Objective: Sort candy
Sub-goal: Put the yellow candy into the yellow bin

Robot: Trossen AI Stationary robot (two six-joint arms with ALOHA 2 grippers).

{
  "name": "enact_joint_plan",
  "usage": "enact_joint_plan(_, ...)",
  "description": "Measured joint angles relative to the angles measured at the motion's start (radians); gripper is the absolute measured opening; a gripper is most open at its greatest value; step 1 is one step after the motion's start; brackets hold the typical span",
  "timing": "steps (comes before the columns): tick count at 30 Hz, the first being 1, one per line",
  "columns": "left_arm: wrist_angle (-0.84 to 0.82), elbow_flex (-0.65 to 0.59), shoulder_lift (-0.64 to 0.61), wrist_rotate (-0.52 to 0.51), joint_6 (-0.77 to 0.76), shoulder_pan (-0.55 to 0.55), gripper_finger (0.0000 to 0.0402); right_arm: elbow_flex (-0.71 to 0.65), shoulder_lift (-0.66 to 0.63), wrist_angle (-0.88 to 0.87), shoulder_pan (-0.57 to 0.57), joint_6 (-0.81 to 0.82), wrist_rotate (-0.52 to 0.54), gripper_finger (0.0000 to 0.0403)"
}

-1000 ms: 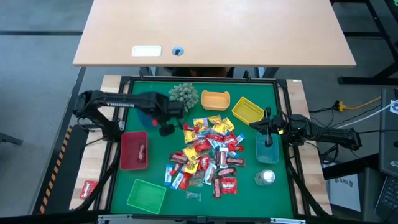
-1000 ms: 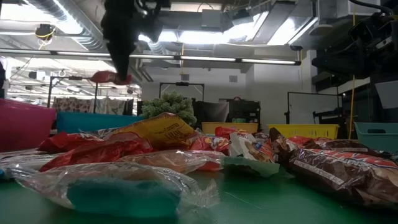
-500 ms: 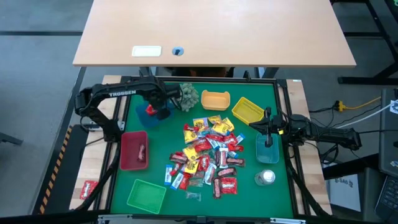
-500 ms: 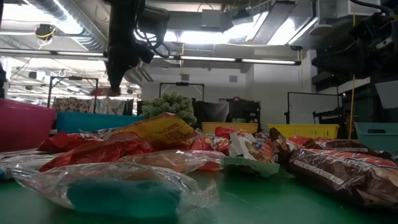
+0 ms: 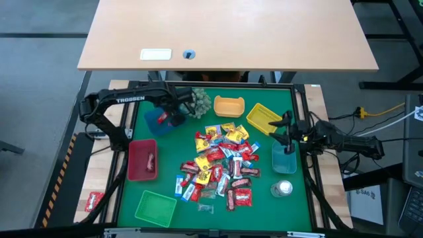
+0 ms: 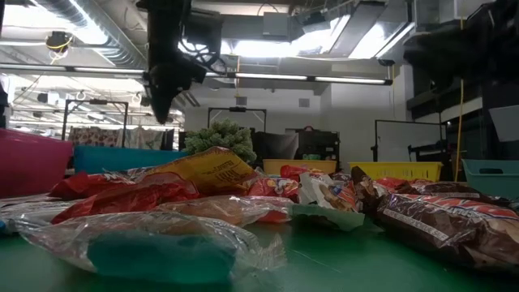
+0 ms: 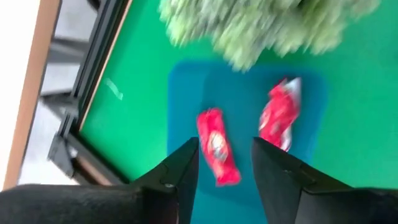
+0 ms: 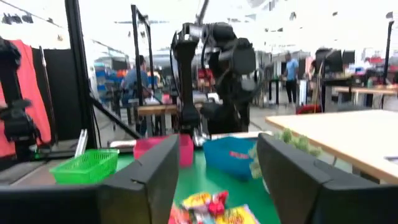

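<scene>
Small crinkly-wrapped candy lies heaped mid-table on the green mat, with two red pieces in the dark blue plastic tray. The left gripper hangs spread above that tray; the right gripper is spread too. Light, slippery packets likely pinch best across the middle.

Plant ball blurred and cut by the frame edge in the left wrist view; blue tray half hidden under the left arm from above; candy wrapper print unreadable in the low view; people beyond the surface too blurred to make out.
</scene>
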Motion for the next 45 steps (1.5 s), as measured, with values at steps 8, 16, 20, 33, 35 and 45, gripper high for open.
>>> enact_joint_plan(8,0.139,0.0,0.0,0.001,0.001,-0.074,0.0132,0.084,0.092,-0.012,0.0,-0.002,0.05,0.0227)
enact_joint_plan(16,0.263,0.0,0.0,0.001,0.005,-0.166,0.0131,0.241,0.439,-0.04,0.0,-0.027,0.127,0.0227)
enact_joint_plan(20,0.313,0.0,0.0,0.001,-0.008,-0.215,0.0131,0.331,0.668,-0.083,0.0,-0.036,0.162,0.0227)
enact_joint_plan(33,0.385,0.0,0.0,0.0,-0.028,-0.367,0.0131,0.652,1.276,-0.237,0.0,-0.109,0.188,0.0227)
enact_joint_plan(35,0.385,0.0,0.0,0.0,-0.029,-0.383,0.0131,0.69,1.343,-0.26,0.0,-0.109,0.188,0.0227)
enact_joint_plan(45,0.391,0.0,0.0,-0.004,-0.03,-0.43,0.0131,0.78,1.534,-0.266,0.0,-0.143,0.247,0.0227)
